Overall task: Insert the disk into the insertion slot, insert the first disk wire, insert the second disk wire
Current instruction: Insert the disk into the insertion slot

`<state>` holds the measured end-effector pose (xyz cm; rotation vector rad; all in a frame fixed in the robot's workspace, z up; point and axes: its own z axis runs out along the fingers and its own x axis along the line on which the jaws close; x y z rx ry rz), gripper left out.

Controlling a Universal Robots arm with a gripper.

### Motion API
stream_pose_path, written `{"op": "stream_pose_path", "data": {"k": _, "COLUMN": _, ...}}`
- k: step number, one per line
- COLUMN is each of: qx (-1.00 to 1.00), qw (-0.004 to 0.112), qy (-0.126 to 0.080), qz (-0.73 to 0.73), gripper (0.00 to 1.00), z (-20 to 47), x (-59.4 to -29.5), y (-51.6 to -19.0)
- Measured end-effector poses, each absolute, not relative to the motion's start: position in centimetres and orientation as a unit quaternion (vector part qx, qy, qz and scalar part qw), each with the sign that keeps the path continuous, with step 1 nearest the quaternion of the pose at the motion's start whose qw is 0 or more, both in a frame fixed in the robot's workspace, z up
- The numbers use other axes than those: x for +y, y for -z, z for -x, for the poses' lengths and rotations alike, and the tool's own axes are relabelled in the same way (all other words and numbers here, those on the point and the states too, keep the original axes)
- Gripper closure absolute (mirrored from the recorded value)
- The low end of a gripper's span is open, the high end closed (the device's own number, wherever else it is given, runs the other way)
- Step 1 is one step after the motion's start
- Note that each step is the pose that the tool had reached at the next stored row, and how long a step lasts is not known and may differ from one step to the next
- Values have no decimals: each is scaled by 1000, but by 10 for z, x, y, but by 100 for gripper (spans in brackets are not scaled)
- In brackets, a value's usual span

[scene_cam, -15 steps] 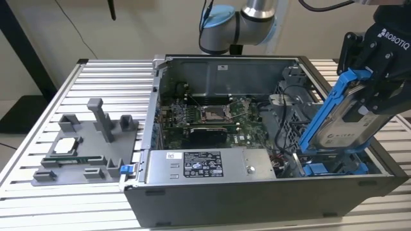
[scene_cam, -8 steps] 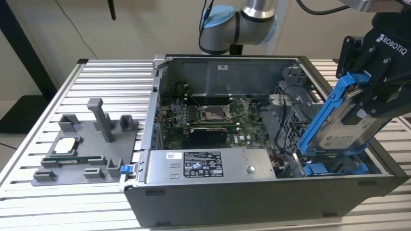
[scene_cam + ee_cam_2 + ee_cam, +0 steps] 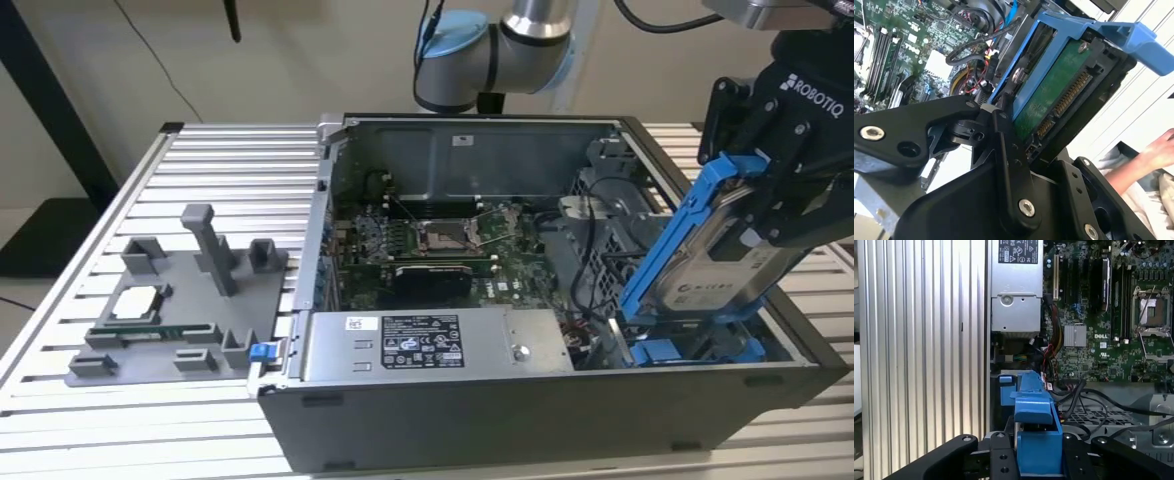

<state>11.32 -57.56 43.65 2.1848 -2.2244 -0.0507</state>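
My fingers [image 3: 1006, 145] are clamped on the disk [image 3: 731, 255] and its blue carrier bracket [image 3: 678, 235], so my gripper [image 3: 771, 200] holds it steeply tilted at the exterior view's right. Its lower end dips into the open computer case [image 3: 534, 420] at the blue-railed insertion slot [image 3: 701, 350]; I cannot tell whether they touch. Farther toward the exterior view's left lie the power supply [image 3: 427, 342], the motherboard [image 3: 427, 240] and a grey parts fixture [image 3: 174, 290].
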Motion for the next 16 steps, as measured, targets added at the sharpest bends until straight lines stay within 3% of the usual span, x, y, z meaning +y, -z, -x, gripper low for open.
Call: {"op": "stream_pose_path", "data": {"k": 16, "qx": -713, "qw": 12, "qy": 16, "qz": -701, "gripper": 100, "z": -118, "x": -576, "y": -422}}
